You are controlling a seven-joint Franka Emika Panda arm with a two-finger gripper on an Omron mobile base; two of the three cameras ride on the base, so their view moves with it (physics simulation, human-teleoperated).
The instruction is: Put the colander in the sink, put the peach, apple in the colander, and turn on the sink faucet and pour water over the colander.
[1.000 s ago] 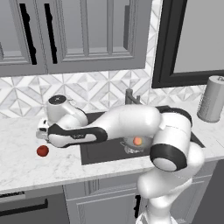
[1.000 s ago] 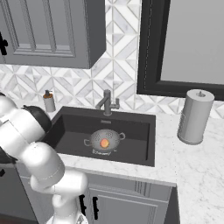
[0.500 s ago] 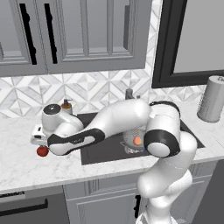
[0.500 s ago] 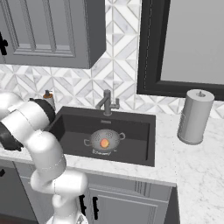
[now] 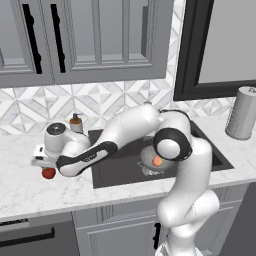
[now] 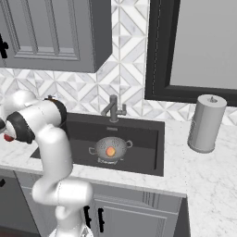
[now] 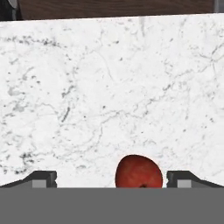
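Observation:
The dark red apple [image 5: 48,173] lies on the white marble counter left of the sink [image 5: 116,170]. My gripper [image 5: 45,167] hangs open just above it. In the hand view the apple [image 7: 139,172] sits between the two fingertips [image 7: 42,178], nearer the right one, with neither touching it. A sliver of the apple [image 6: 8,137] peeks out at the left edge of the right base view. The silver colander [image 6: 110,149] stands in the sink [image 6: 139,134] with the peach [image 6: 110,151] inside it. The faucet [image 6: 113,108] stands behind the basin, and no stream shows.
A soap pump bottle [image 5: 76,122] stands at the sink's back left corner, close behind my hand. A grey paper towel roll [image 6: 207,123] stands on the counter to the right. My own arm arcs over the basin. Cabinets hang above.
My hand has sunk lower onto the apple while the elbow swung round over the sink. The jaws stayed wide. Colander and peach have not moved.

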